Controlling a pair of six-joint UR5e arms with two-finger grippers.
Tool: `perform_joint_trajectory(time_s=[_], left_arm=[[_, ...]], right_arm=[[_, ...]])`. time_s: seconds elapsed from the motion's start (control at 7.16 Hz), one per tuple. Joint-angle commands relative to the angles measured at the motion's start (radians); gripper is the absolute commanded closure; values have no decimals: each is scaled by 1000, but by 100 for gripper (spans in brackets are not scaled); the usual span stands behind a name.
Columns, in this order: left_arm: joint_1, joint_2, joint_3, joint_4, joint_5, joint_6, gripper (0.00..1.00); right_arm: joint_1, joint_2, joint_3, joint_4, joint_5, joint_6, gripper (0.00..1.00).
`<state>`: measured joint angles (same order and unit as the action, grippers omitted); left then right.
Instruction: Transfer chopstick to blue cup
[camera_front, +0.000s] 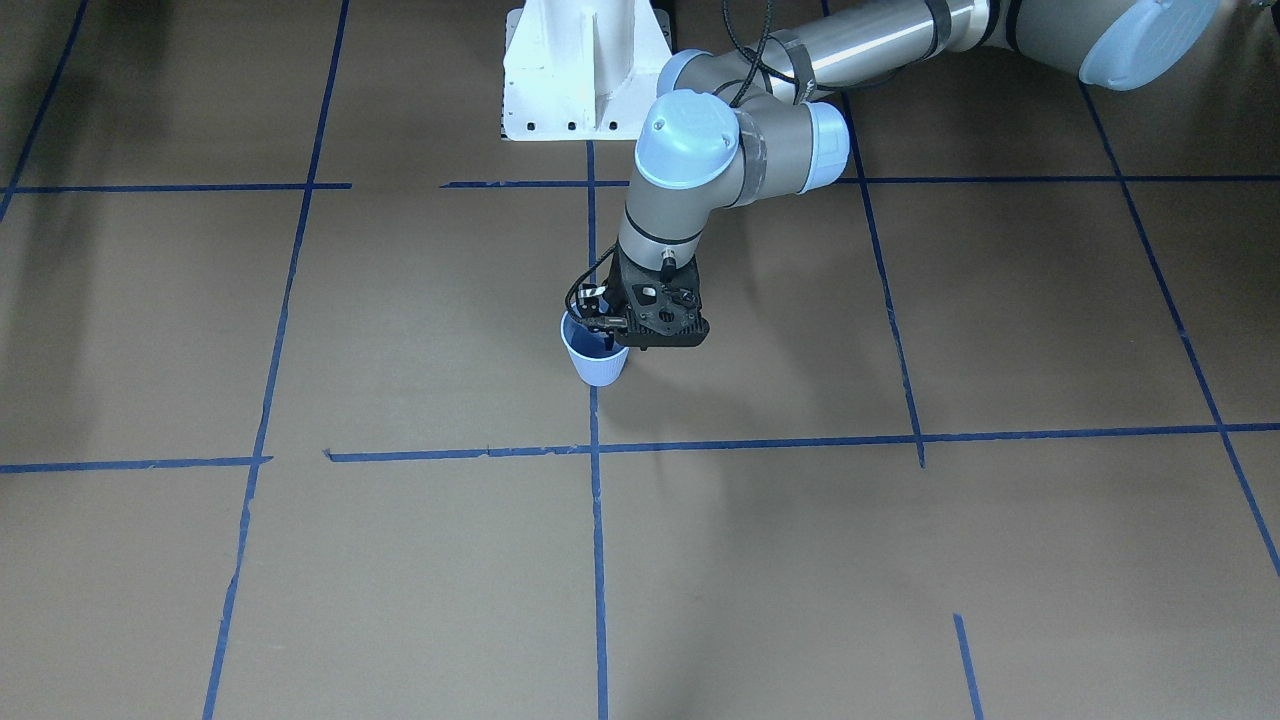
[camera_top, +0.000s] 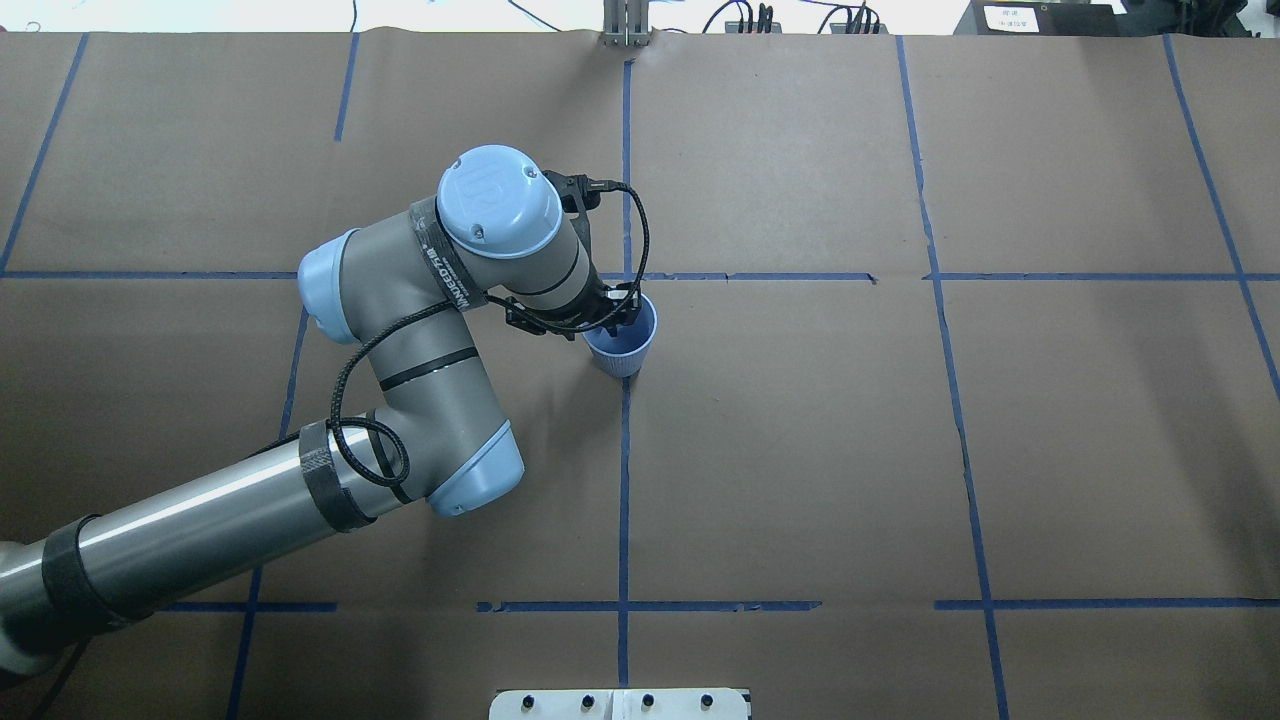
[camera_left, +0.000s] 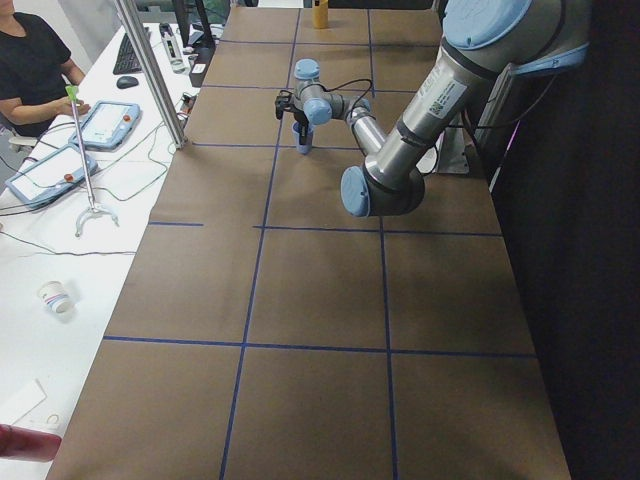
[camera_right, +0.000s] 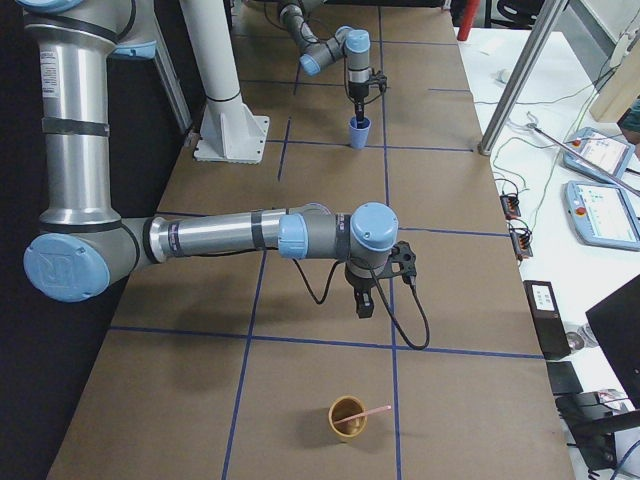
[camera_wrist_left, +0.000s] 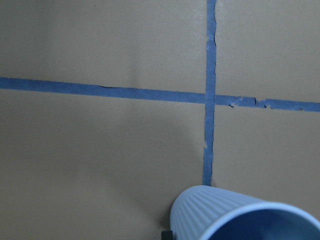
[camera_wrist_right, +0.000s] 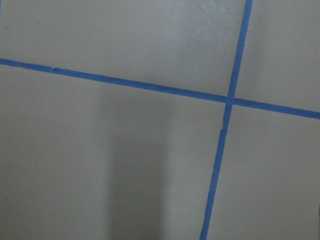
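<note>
Operator: Chopstick (camera_right: 368, 412) position, starting from the near end of the worktop (camera_right: 300, 430)?

Observer: It leans in a tan cup (camera_right: 345, 428) at the end on the robot's right. Its lower end is inside the cup and its upper end pokes out over the rim. The tan cup stands upright on the brown paper, on the near side of a blue tape line (camera_right: 300, 340).

Operator: And the right end effector (camera_right: 362, 305)?

Observer: It is a little farther along, pointing straight down above the paper, close to that tape line and apart from the tan cup. Only the side view shows it, small and dark, so I cannot tell how wide its fingers stand, but they are holding nothing. Its wrist camera shows only paper and crossing tape.

Operator: Blue cup (camera_front: 598, 368)?

Observer: It is far off, toward the middle of the worktop, well apart from the chopstick. It stands on its base on a tape line, just beside a crossing.

Operator: Left end effector (camera_front: 603, 328)?

Observer: It is at that cup's rim, pointing down. One dark finger seems to dip inside the rim. I cannot tell whether the pair is pinching the wall. The wrist view catches the ribbed wall and rim at its bottom edge.
</note>
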<state>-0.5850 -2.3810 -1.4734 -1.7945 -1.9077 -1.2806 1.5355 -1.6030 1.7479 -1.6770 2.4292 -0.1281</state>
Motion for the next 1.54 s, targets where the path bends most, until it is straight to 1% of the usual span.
perform_joint_trajectory(time_s=[0.0,0.14,0.28,0.42,0.56,0.7,0.84,0.98,1.4], left_arm=[[-80,37,-95,1,-4,-3,0],[-117,60,-122,-2,-7,-2,0],[-127,62,-122,-2,-7,-2,0],[-134,62,-122,-8,-7,-2,0],[-134,60,-122,-8,-7,-2,0],[-134,60,-122,-8,-7,-2,0],[-134,60,-122,-8,-7,-3,0],[-134,62,-126,-6,-7,-3,0],[-134,62,-130,-3,-5,-3,0]], right_arm=[[6,-9,-10,0,-13,-1,0],[68,4,-43,0,-50,1,1],[130,9,-65,0,-92,16,1],[173,8,-83,50,-128,18,1],[220,0,-229,267,-174,22,1],[225,11,-412,513,-176,66,3],[225,11,-486,642,-177,117,6],[225,9,-492,648,-179,142,6],[222,54,-524,651,-177,156,10]])
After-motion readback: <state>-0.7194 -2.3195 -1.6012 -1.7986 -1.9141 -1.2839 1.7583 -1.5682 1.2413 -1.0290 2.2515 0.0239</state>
